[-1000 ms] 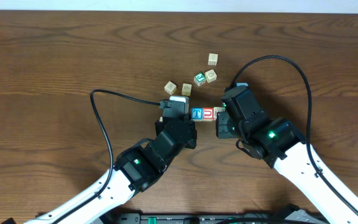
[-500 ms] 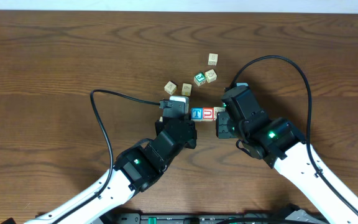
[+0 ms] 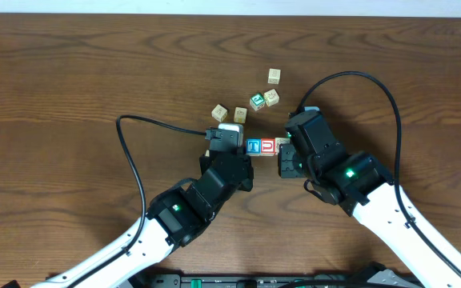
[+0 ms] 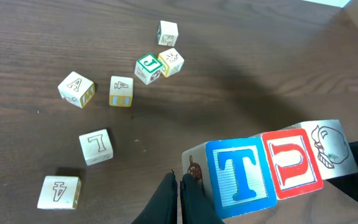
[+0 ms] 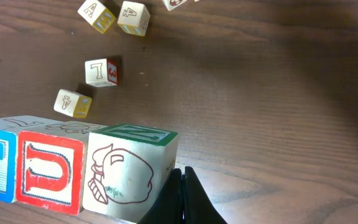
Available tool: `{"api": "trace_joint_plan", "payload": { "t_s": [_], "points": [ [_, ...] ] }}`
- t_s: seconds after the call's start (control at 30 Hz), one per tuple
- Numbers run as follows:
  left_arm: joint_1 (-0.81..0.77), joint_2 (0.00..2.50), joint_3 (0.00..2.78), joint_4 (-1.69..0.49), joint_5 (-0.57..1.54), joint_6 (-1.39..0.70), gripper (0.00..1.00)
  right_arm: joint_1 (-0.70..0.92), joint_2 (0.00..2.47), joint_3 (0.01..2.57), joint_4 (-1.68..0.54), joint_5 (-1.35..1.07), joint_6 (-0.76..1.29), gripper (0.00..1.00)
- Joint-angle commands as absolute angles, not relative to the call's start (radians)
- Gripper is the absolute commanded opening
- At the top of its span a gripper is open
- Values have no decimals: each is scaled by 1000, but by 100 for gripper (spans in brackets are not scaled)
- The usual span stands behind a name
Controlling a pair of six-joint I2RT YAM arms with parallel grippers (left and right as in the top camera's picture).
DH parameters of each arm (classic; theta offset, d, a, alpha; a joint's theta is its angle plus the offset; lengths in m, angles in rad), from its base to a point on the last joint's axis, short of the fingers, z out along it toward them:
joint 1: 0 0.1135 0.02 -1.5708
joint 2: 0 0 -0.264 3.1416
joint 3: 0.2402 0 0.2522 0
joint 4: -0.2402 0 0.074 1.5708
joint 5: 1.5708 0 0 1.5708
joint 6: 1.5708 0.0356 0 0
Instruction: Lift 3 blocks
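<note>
**Lot: block row, mid-table, overhead view read L to R**

1. L arm (image 3: pixel 174 212): black/white, enters at lower left and runs up-right to frame centre. Black cable (image 3: pixel 130 152) loops over the wood at left-centre.
2. left gripper (image 4: pixel 180 186): fingers pressed flat together, nothing betw. them. Tips butt against the left end of the row.
3. blue block (image 4: pixel 241 180): letter T, leftmost of the row, just right of centre in overhead. Touches the left fingers on one side and the red block on the other.
4. red block (image 4: pixel 293 165): letter U, mid row, face to face w/ both neighbours.
5. cream block (image 4: pixel 328 149): apple outline on one face, green-edged top face in R wrist view. It is the right end of the row.
6. Row as a whole: straight line, pinched endwise betw. the two grippers. In both wrist views it sits close to the lens w/ the table (image 3: pixel 70 72) well behind. It looks raised, but cannot tell for sure.
7. right gripper (image 5: pixel 181 186): fingers closed on each other, gripping nothing betw. them. Tips sit against the outer side of the cream block.
8. R arm (image 3: pixel 358 180): enters at lower right, cable arcing over it.
9. Loose stock, upper centre: green cube (image 3: pixel 257 102), just beside one of the loose cream cubes (image 3: pixel 219 112); four of these show in overhead.
10. Lower left of L wrist view: L-marked cube (image 4: pixel 96 147) and 4-marked cube (image 4: pixel 59 191), apart from each other.
</note>
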State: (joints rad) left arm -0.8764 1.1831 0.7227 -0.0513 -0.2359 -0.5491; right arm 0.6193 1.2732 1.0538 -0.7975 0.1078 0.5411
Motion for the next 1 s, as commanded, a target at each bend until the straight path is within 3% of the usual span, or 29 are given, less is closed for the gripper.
{"api": "trace_joint_plan", "payload": {
  "t_s": [0.0, 0.97],
  "points": [
    [-925, 1161, 831, -7, 6, -554, 7, 688, 1274, 1100, -764, -259, 527, 2],
    [-927, 1169, 831, -64, 15, -558, 7, 688, 1277, 1100, -797, -240, 527, 1]
  ]
}}
